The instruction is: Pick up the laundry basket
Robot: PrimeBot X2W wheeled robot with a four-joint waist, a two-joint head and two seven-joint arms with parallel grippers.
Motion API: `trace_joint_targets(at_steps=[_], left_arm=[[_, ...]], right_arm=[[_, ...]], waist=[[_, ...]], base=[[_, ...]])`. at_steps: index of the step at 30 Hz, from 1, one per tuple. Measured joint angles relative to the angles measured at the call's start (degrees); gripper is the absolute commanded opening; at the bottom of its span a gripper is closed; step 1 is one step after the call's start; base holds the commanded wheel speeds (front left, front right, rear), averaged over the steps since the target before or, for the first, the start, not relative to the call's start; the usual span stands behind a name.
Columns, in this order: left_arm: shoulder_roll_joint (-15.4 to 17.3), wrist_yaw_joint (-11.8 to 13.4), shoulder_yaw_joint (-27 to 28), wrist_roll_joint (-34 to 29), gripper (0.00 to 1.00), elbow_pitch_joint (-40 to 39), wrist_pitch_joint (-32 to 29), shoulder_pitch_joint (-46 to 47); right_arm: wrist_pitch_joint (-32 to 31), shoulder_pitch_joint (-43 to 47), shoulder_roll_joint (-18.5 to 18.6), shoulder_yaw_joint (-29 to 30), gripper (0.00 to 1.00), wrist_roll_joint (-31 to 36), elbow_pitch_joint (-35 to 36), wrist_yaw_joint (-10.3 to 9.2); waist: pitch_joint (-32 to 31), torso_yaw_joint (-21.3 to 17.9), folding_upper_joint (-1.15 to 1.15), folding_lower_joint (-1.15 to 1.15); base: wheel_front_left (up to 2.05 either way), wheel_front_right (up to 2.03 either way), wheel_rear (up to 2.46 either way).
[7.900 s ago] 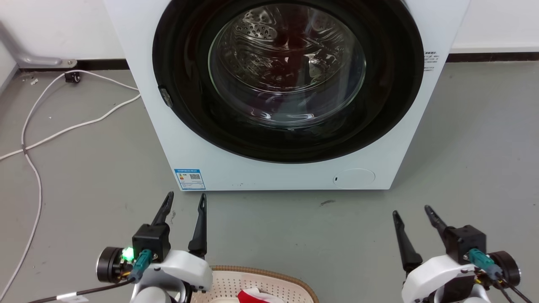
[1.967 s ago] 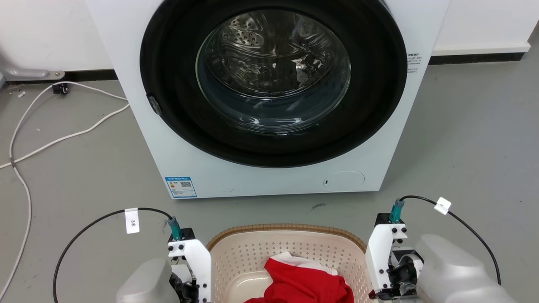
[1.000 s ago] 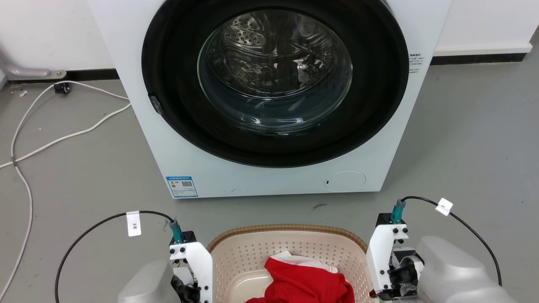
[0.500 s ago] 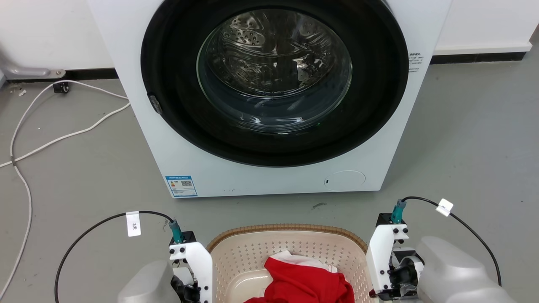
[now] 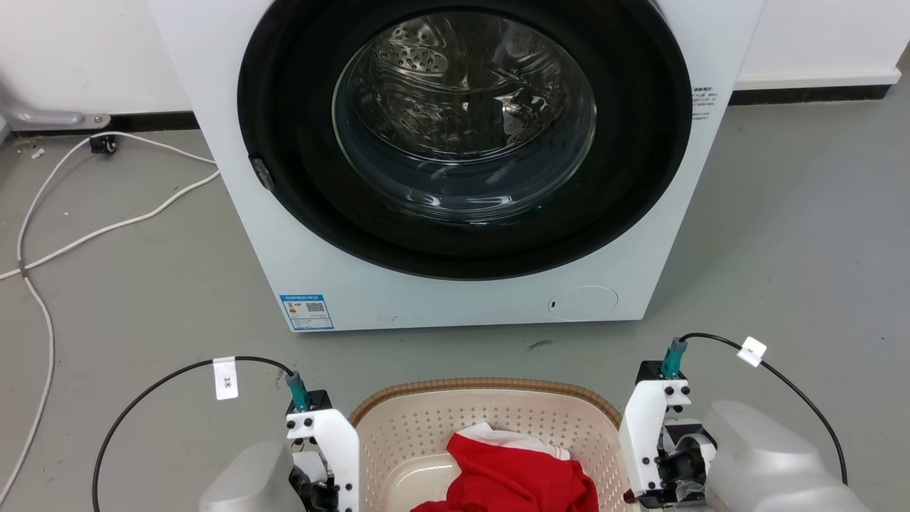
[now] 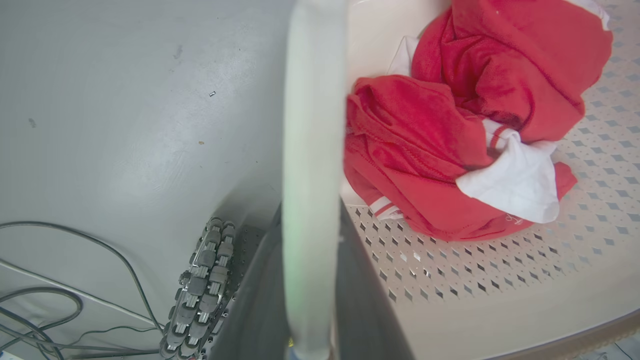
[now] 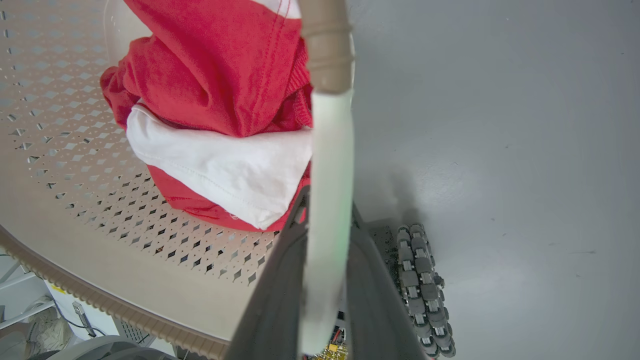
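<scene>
1. The laundry basket (image 5: 483, 385) sits at 6 o'clock in my head view. It is on the grey floor (image 5: 782, 249), just short of the white washing machine (image 5: 298, 235) at 12 o'clock and not touching it.
2. Inside it lies one crumpled red garment (image 5: 512, 476) with white trim, heaped over the middle of the basket's bottom.
3. The basket is cream plastic with rounded corners. Its walls are pierced all over with small diamond-shaped holes, and a brown woven-look band runs along the rim.
4. My left gripper (image 6: 310, 215) is clenched on the basket's 9 o'clock wall, with one dark finger inside and one outside, both against the pale edge.
5. My right gripper (image 7: 327, 200) grasps the 3 o'clock wall the same way, its fingers straddling the edge.
6. Behind the machine's round, dark-framed glass door I see a steel drum with a perforated wall.
7. White cables (image 5: 106, 229) trail over the floor at 9 to 10 o'clock.
</scene>
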State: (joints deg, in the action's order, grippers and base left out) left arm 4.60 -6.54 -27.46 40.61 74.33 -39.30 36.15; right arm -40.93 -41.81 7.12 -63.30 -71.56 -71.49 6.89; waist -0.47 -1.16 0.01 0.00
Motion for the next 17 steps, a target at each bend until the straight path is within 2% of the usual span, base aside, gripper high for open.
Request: trace_joint_targets(at_steps=[17], left_arm=[[0.0,-0.1,-0.8,0.8,0.00,0.0,0.5,0.0]], right_arm=[[0.1,0.0,-0.1,-0.4,0.00,-0.4,-0.3,0.00]], waist=[[0.1,-0.1,0.00,0.00]], base=[[0.00,0.00,0.00]])
